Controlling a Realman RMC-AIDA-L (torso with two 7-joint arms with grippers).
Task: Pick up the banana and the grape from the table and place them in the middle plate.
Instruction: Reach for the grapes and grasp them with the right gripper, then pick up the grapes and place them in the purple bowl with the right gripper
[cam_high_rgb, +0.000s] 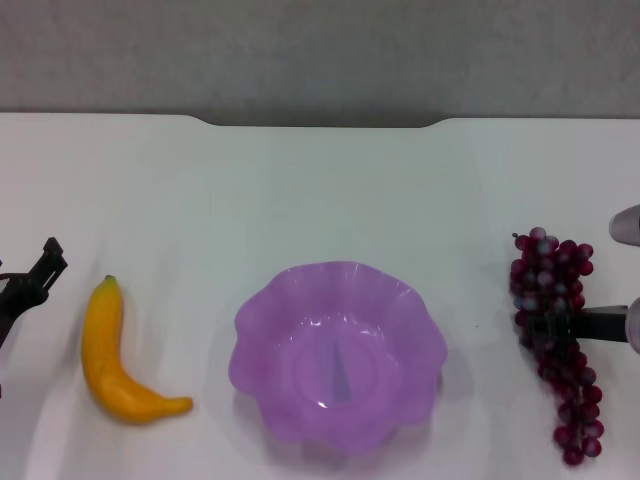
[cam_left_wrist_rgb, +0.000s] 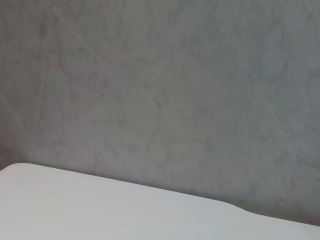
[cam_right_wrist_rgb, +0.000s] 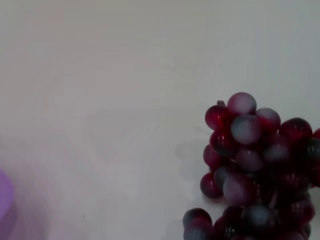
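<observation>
The middle plate (cam_high_rgb: 340, 358) sits on the white table (cam_high_rgb: 320, 190), and nothing lies in it. The banana (cam_high_rgb: 112, 355) lies on the table to the plate's left, stem end pointing toward the plate. The grape (cam_high_rgb: 556, 340) bunch lies on the table to the plate's right; my wrist camera shows its berries (cam_right_wrist_rgb: 250, 170) up close. My right tool (cam_high_rgb: 560, 325) reaches in across the middle of the bunch, though I cannot tell whether it is gripping. My left tool (cam_high_rgb: 30, 285) hangs just beyond the banana, away from the plate; its state I cannot tell either.
</observation>
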